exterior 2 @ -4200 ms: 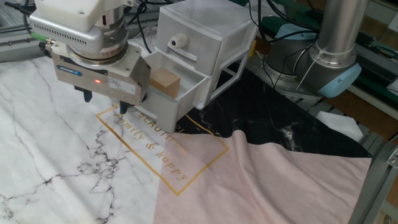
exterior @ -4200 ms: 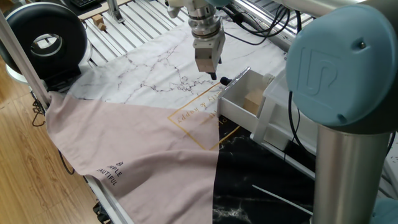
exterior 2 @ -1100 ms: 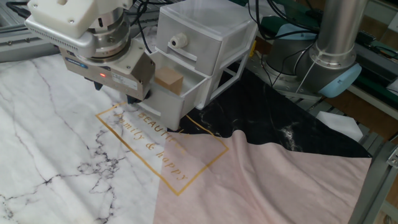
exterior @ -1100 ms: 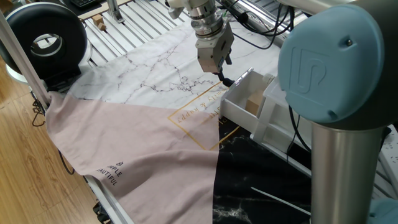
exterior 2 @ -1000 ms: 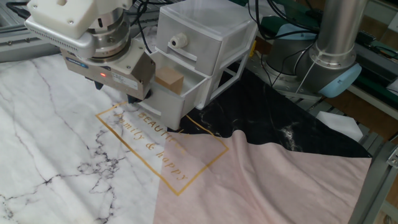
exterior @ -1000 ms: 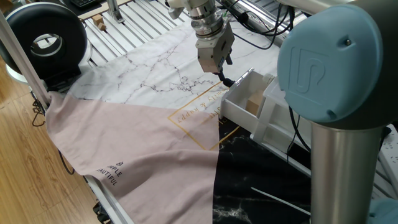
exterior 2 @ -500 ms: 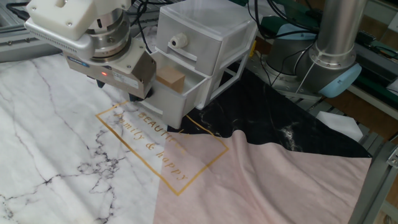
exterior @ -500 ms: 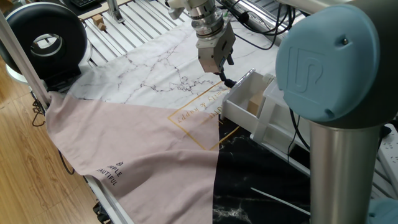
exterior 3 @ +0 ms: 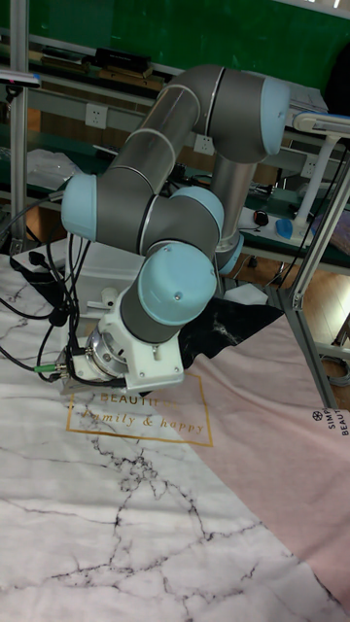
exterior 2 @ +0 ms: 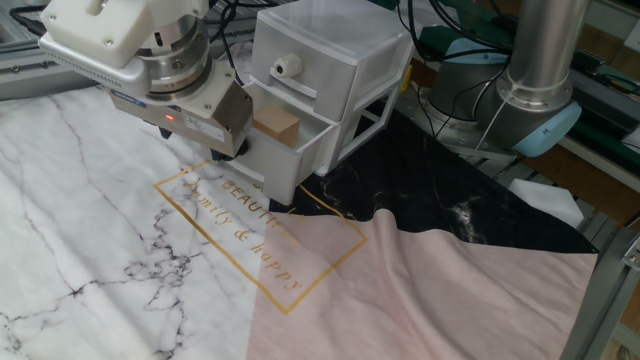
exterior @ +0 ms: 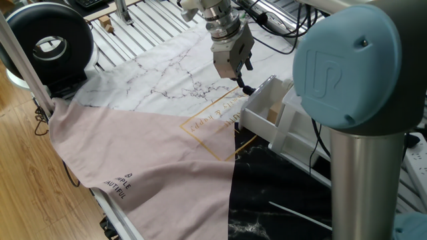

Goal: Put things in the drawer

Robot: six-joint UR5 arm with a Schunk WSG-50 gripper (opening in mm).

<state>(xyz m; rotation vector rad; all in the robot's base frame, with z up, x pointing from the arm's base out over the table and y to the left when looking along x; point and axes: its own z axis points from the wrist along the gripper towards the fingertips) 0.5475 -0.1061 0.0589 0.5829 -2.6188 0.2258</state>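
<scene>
Tan wooden cube [exterior 2: 277, 124] already sat in the open drawer [exterior: 261, 113]; gripper [exterior: 241, 84] partly open at the front, so you needed a straight, level push.

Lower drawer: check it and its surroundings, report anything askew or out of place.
Nothing stands out. The lower drawer is partly pulled out with the wooden cube sitting inside it, and the tool is at its front. The upper drawer is shut.

Arm bent way down low, wrist tilted.
Gripper [exterior: 241, 83] angled down and sideways near the table surface, fingertips dark and well apart, not pinched. Elbow joints stacked up big in the tall fixed view.
</scene>
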